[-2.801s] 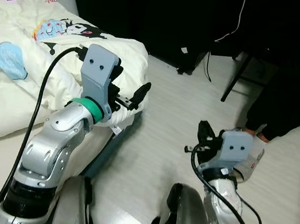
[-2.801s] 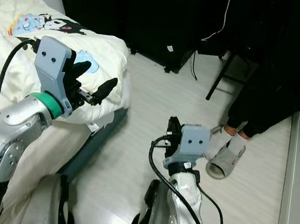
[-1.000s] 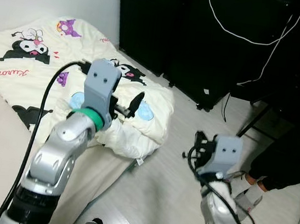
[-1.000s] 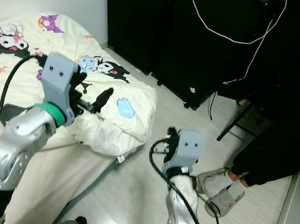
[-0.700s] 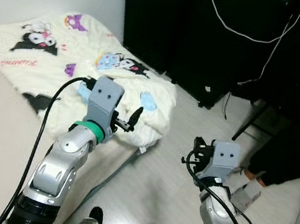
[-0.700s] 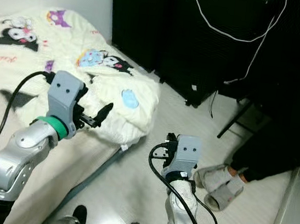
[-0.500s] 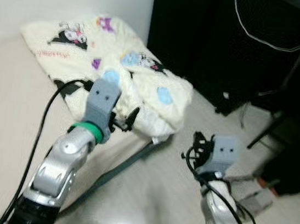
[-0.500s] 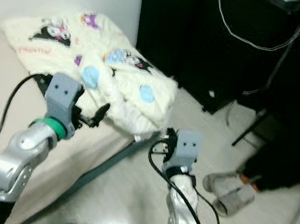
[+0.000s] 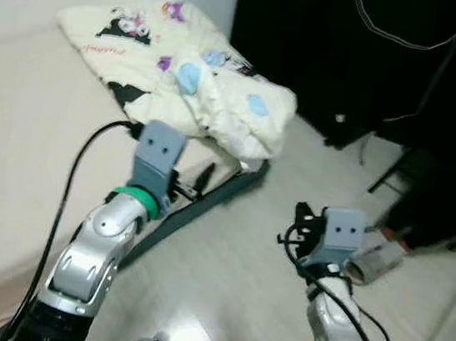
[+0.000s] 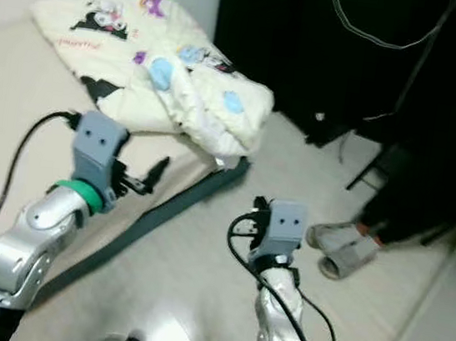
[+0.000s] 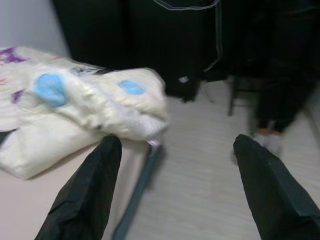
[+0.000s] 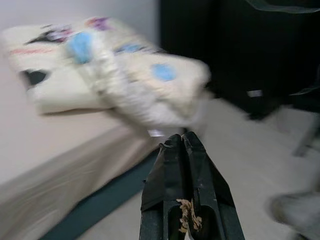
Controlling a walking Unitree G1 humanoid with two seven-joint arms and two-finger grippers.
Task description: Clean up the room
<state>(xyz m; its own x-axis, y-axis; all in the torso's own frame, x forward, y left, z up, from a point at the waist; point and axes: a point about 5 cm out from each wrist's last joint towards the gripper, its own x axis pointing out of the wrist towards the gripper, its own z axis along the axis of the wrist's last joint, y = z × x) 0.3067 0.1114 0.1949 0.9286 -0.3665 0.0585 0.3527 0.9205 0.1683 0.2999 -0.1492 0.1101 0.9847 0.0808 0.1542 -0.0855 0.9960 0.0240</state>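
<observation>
A cream quilt [image 9: 196, 91] printed with cartoon characters lies bunched at the far corner of a beige bed [image 9: 19, 160]; one fold hangs over the bed's edge. My left gripper [image 9: 199, 180] is raised over the bed's near edge, short of the quilt. In the left wrist view it [image 11: 175, 150] is open, its fingers [image 11: 95, 180] wide apart with nothing between them. My right gripper [image 9: 299, 219] hovers over the pale floor, and the right wrist view shows it [image 12: 181, 141] shut and empty. All views are somewhat blurred.
Black cabinets [image 9: 346, 43] with a white cable stand behind the bed. A person's slippered feet [image 9: 374, 259] rest on the floor at the right, beside a dark chair leg [image 9: 386, 170]. A dark bed frame rail [image 9: 197, 213] runs along the mattress edge.
The whole picture has shifted as the camera moved: bed and quilt now sit farther off, with more mattress in view. Both arms keep their pose, left open, right shut.
</observation>
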